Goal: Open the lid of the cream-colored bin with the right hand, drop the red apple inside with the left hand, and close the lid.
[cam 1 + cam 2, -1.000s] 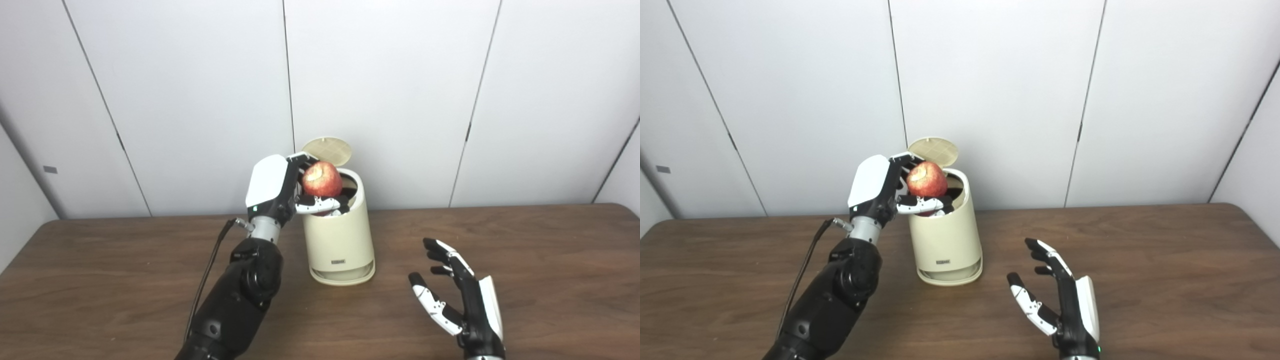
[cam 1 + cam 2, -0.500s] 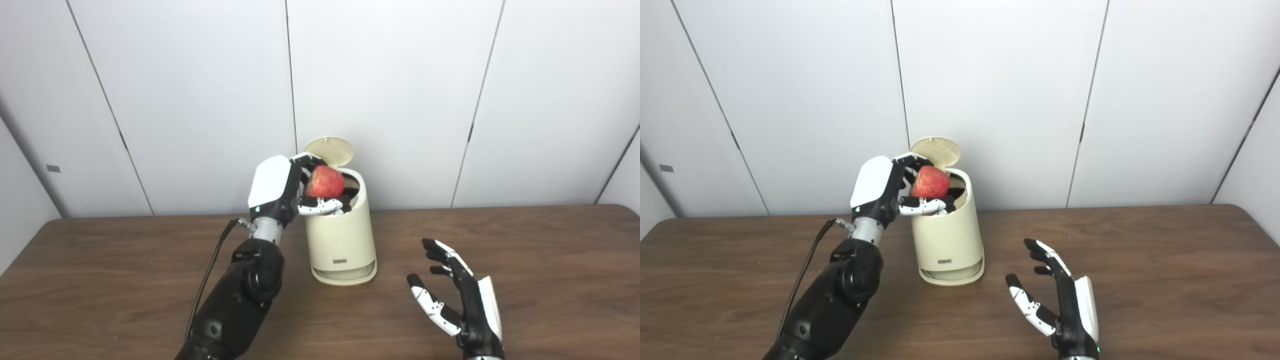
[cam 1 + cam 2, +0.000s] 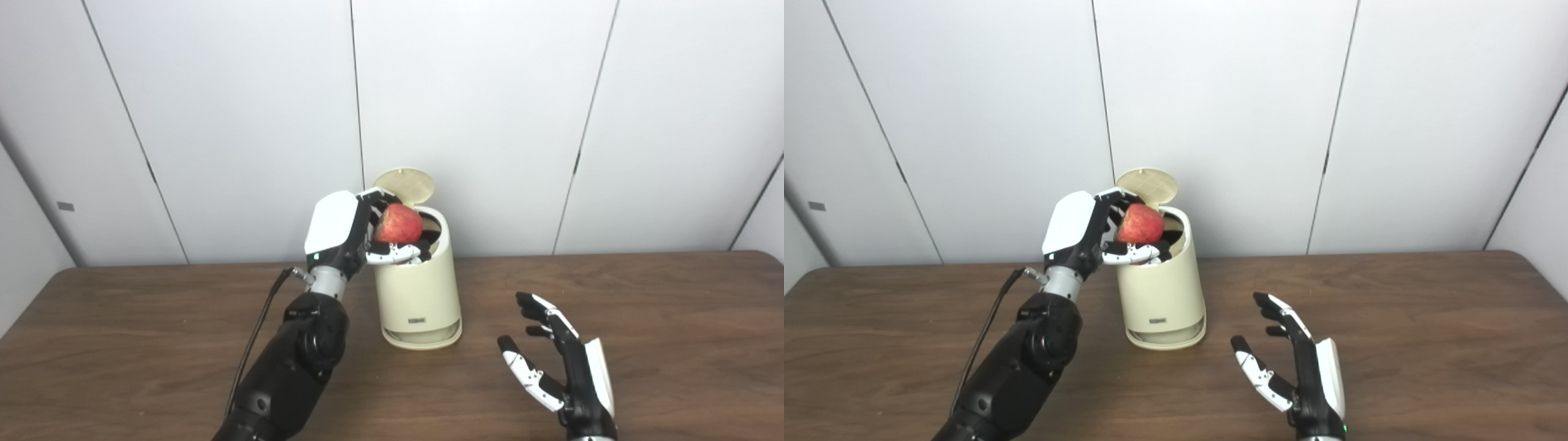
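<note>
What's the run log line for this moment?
lid: open | left hand: holds red apple over bin mouth | right hand: open, idle

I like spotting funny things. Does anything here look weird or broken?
Nothing stands out. The bin stands upright, lid flipped open, and the left robot hand holds the apple over it.
</note>
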